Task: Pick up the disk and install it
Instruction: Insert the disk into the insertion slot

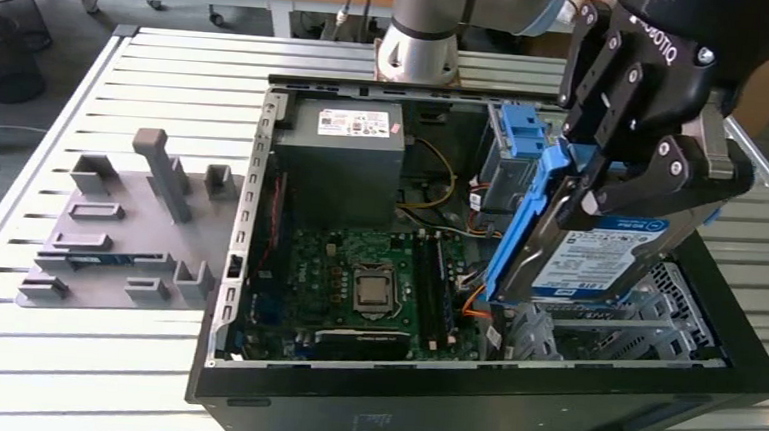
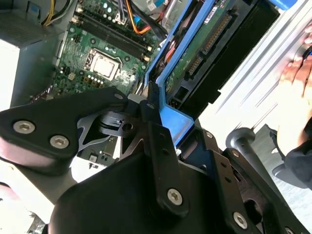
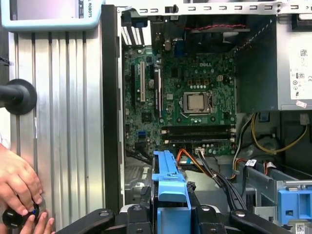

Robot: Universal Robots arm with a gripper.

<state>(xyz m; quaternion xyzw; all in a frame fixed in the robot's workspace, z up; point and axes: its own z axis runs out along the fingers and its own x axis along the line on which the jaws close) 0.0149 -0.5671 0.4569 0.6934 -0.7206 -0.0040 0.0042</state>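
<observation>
Gripper (image 1: 627, 180) fingers are clamped on the disk (image 1: 610, 251), across its blue frame. The disk hangs on edge and tilted over the open computer case (image 1: 413, 403), at the case's corner on the exterior view's right, just above the grey cage (image 1: 592, 323). The edge-on hold probably suits sliding it into the cage; it is not yet seated. A person's hand (image 3: 17, 187) lies on the table (image 3: 58, 122) beside the case.

1. Disk (image 1: 581, 273): silver metal, glossy label (image 1: 623, 240), smooth blue plastic frame (image 1: 520, 229).
2. Gripper (image 1: 626, 202): matt black, bright metal screws (image 2: 23, 126).
3. Table (image 1: 165, 82): ribbed bare metal, brushed.
4. Case (image 1: 480, 402): matt black.
5. Fixture (image 1: 103, 238), at the case's 9 o'clock: matt grey plastic.
</observation>
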